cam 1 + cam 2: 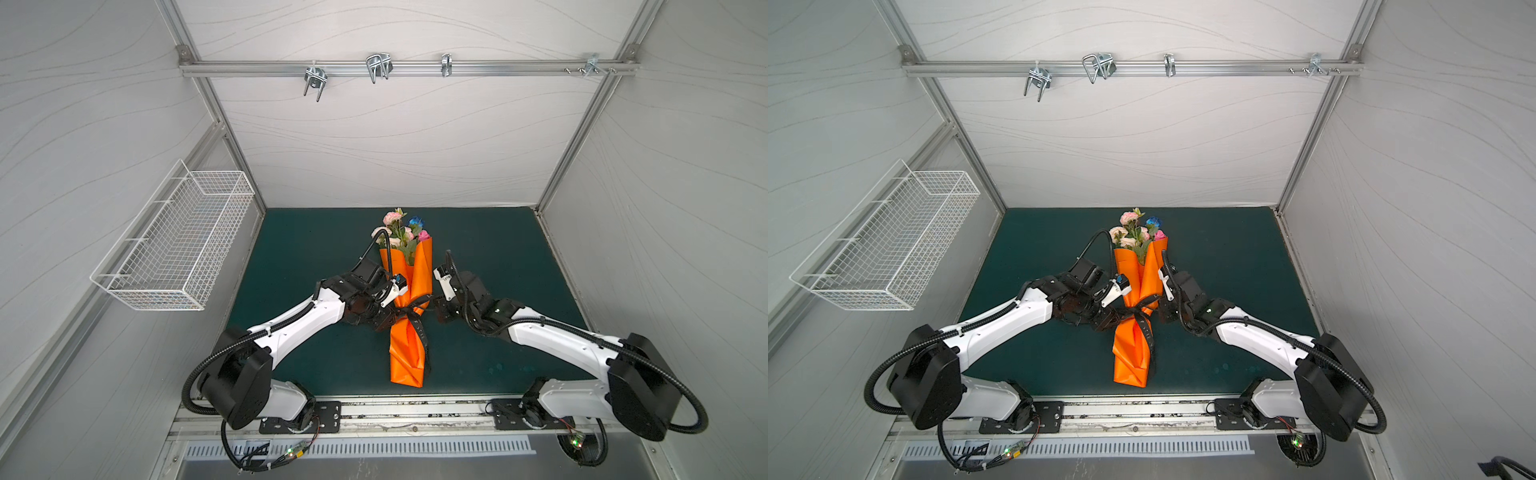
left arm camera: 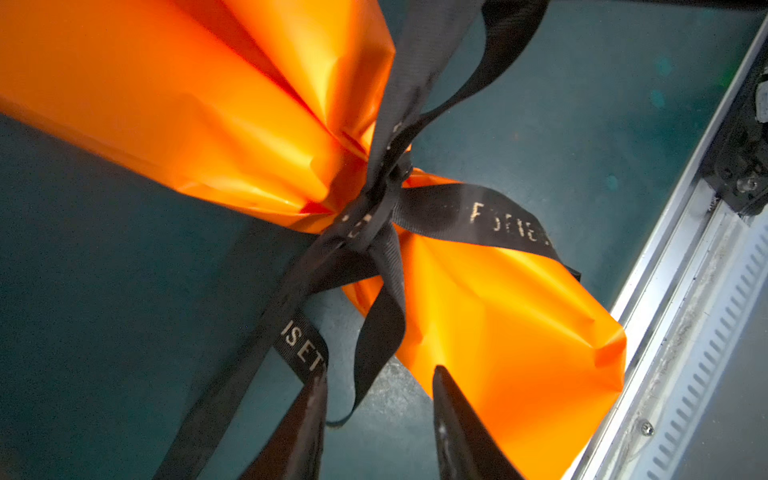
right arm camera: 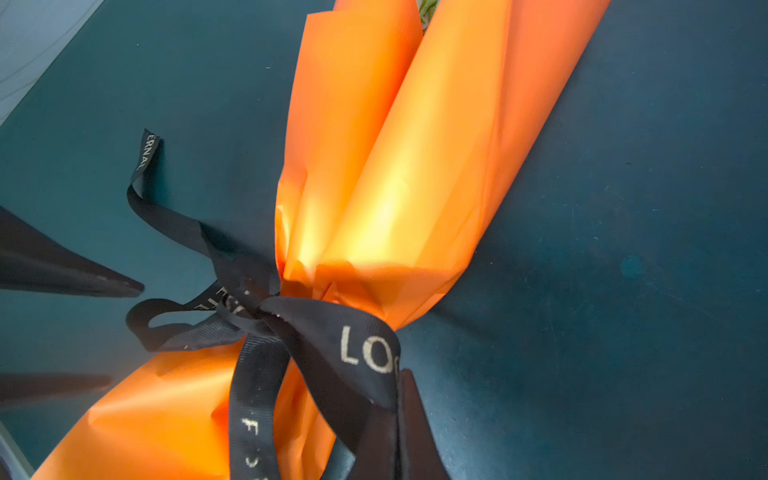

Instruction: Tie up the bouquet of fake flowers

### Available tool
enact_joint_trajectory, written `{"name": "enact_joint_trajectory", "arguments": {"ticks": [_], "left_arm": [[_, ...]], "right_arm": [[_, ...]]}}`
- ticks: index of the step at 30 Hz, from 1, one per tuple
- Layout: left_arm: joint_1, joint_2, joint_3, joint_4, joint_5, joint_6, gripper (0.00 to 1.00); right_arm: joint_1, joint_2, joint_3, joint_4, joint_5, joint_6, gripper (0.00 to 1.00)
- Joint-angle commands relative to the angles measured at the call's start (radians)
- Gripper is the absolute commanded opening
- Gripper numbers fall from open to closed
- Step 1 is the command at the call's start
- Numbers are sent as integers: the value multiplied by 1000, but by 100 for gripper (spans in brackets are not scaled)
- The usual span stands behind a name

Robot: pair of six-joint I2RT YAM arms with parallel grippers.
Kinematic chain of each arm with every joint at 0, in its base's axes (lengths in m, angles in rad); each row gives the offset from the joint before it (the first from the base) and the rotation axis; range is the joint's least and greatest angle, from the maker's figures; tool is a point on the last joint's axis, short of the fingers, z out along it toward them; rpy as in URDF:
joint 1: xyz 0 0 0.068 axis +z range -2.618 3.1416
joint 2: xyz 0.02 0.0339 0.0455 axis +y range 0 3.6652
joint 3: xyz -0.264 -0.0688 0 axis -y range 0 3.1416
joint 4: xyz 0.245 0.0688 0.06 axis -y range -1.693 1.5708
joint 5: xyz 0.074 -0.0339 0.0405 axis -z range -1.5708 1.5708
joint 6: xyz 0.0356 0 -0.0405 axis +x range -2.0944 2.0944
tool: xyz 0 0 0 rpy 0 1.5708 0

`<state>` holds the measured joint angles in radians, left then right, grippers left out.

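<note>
My right claw (image 3: 395, 395) is clamped tight on a loop of the black ribbon (image 3: 345, 332), the strand lettered "LO", just beside the knot (image 3: 257, 307). My left claw (image 2: 380, 374) stands partly parted. A slack ribbon loop hangs in the gap between its fingers without being pinched, and a lettered tail runs up to one fingertip (image 2: 318, 382); I cannot tell whether they touch.

The two claws sit on either side of the tied waist of the orange wrapping paper (image 1: 409, 353), the left (image 1: 384, 321) close against it and the right (image 1: 437, 308) a little off its edge with the ribbon stretched across.

Both my arms reach forward and inward from their bases at the near edge, forearms low over the green mat (image 1: 311, 249), wrists converging on the knot.

The bouquet of fake flowers (image 1: 400, 232) lies flat in the middle of the mat, inside the paper. Its long axis runs straight away from my bases, with the folded stem end toward me and the pink, cream and blue blooms spilling out at the far end, toward the back wall.
</note>
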<state>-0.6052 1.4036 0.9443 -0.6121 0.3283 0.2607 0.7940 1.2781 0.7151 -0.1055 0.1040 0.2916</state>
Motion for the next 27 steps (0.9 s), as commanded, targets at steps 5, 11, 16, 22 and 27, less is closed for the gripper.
{"name": "enact_joint_trajectory", "arguments": {"ticks": [5, 11, 16, 22, 27], "left_arm": [[-5, 47, 38, 14, -6, 35, 41], [-5, 85, 54, 10, -8, 25, 37], [-5, 110, 72, 6, -3, 13, 13], [-6, 102, 117, -32, -21, -14, 0], [-5, 105, 153, -77, -13, -66, 0]], "right_arm": [[2, 10, 15, 5, -14, 4, 0], [4, 13, 14, 7, -15, 4, 0], [4, 12, 13, 7, -15, 4, 0], [6, -1, 13, -1, 9, 17, 0], [4, -6, 17, -36, 64, 46, 0]]}}
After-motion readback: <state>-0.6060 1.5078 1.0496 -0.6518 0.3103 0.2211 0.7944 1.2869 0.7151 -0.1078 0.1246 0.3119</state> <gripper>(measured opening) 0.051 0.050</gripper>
